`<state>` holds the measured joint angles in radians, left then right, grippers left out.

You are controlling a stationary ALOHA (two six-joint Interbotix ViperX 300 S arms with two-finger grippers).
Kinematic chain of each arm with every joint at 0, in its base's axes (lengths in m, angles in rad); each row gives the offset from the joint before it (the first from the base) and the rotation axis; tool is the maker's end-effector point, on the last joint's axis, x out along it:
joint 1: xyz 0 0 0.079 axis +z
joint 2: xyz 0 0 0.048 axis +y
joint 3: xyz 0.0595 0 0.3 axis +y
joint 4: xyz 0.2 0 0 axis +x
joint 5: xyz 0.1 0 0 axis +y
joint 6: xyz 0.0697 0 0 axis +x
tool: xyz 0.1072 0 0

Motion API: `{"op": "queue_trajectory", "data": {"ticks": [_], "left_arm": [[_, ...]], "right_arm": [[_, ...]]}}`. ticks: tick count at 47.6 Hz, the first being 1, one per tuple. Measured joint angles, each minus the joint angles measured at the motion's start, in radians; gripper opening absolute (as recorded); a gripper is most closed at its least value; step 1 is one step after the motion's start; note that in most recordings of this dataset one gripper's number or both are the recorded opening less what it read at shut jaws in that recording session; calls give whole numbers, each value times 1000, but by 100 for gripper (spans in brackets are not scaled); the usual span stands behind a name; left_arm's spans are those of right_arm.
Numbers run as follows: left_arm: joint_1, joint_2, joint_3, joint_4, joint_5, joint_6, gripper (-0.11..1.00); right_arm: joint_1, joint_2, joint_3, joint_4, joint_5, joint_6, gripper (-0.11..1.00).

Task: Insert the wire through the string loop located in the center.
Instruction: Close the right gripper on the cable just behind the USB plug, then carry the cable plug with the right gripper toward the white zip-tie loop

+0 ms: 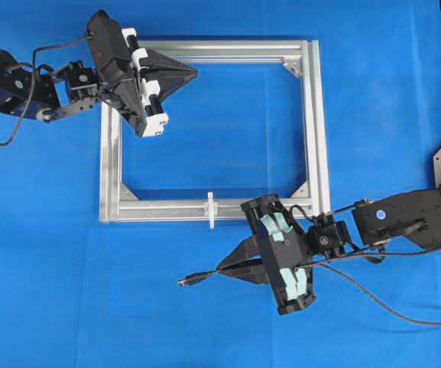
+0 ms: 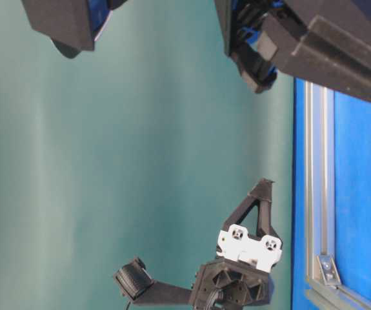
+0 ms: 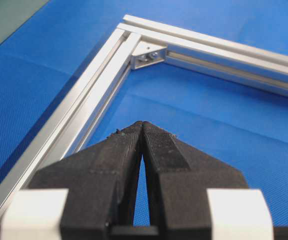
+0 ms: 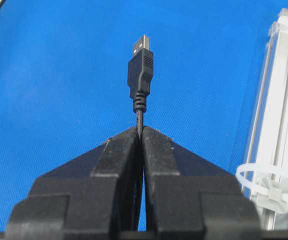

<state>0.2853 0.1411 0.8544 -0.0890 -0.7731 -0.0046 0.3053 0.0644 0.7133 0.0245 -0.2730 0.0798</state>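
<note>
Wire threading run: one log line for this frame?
right gripper: shut on wire | plug: not yet at string loop | left gripper: shut, empty, over frame

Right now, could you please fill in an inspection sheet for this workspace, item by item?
Surface: blue mat, bare around the frame.
Job's things: the wire runs from the right edge to the right gripper, its plug pointing away from the jaws; the string loop circles the aluminium frame on its near rail, wire not yet through it.
Clutter: nothing seen.
Grippers: left gripper shut and empty above the frame's far left corner; right gripper shut on the wire just behind the plug, outside the frame.
Cables: arm cable looping by the left arm.
Surroundings: teal backdrop in the table-level view.
</note>
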Motion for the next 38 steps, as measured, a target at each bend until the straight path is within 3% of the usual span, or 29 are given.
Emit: {"op": "queue_trajectory", "data": {"ticks": [38], "left_arm": [[0, 0, 0, -2, 0, -2, 0]], "right_arm": [[0, -20, 32, 0, 6, 0, -2]]}}
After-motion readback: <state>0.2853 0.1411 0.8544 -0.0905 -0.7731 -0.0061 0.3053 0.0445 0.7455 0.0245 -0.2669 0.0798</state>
